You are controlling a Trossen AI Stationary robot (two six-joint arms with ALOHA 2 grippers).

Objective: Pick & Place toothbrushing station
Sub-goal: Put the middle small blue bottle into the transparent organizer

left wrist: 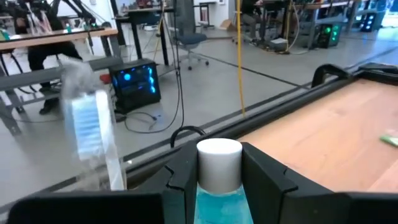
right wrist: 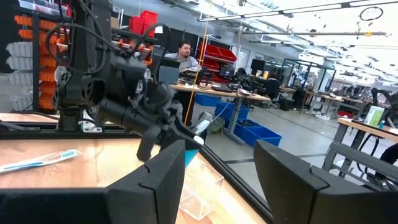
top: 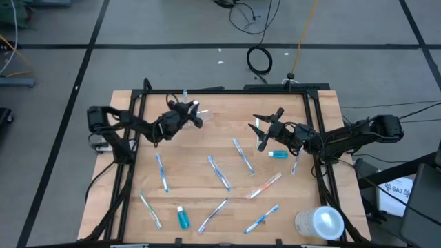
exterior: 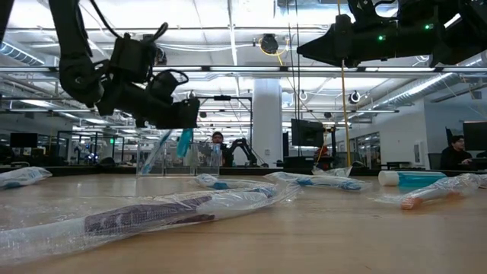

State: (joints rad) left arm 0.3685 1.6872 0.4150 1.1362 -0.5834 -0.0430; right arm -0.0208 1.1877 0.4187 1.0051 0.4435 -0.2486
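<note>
My left gripper (top: 191, 111) is shut on a teal toothpaste tube (left wrist: 217, 199) with a white cap (left wrist: 219, 163), near the table's far edge. Just beyond it stands a small clear cup (exterior: 169, 161) with a wrapped toothbrush (left wrist: 93, 134) leaning in it. My right gripper (top: 267, 125) hangs open and empty above the table's far right, fingers (right wrist: 165, 177) wide apart. Several wrapped toothbrushes (top: 219, 172) lie flat on the wood, as do two more tubes (top: 278, 154) (top: 182, 218). My left gripper pinches the tube's teal body just below the cap (left wrist: 217, 193) between its two fingers. The fingers lie across the upright tube, nearly level, pointing toward the table's right; the white cap is at the top of the tube. The tube (exterior: 185, 142) is lifted clear of the table.
A large whitish translucent cylinder (top: 320, 223) lies at the near right corner. A black frame rail (top: 227, 90) runs along the far edge and down both sides of the wooden table (top: 207, 148). People sit at desks beyond the table.
</note>
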